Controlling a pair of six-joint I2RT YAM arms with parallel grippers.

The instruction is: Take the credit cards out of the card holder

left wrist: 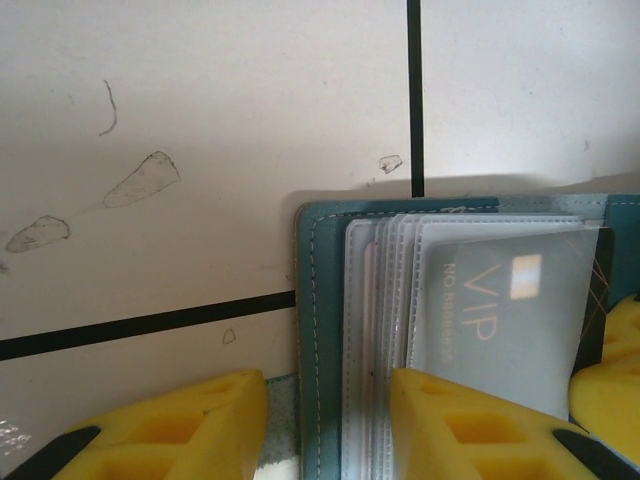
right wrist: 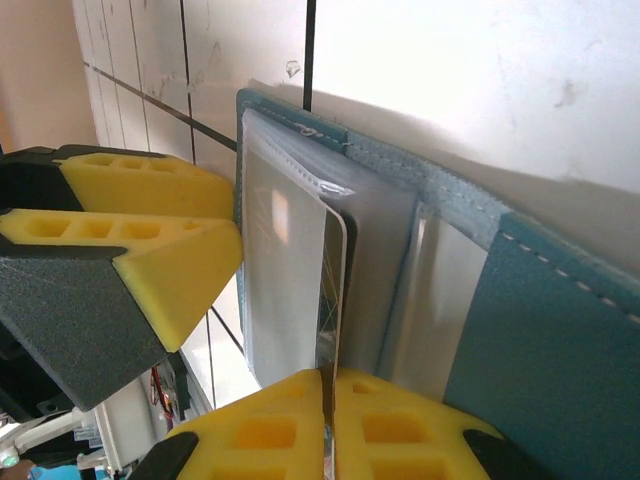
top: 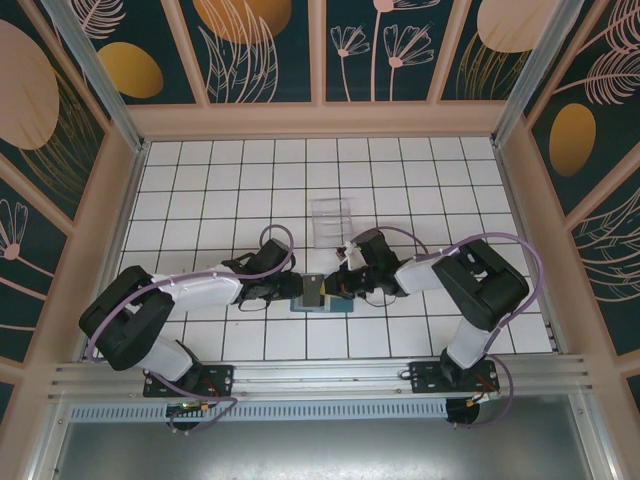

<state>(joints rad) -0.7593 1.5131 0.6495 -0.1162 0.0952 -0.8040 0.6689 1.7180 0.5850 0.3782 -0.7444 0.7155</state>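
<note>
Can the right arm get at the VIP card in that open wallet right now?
Likely yes. The right gripper is shut on the exposed edge of the VIP card, which pokes out of the clear sleeves of the card holder. The left gripper sits partly closed at the holder's left side, close beside the card.

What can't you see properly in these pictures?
- Top view: the card holder is partly covered by the left pincer and right pincer, and too small to count cards.
- Left wrist view: the grey card sits behind a frosted sleeve, small print blurred, its lower end hidden by a yellow finger.
- Left wrist view: the other sleeves overlap, so what they hold can't be told.
- Right wrist view: the card is at a slant, face unreadable.
</note>
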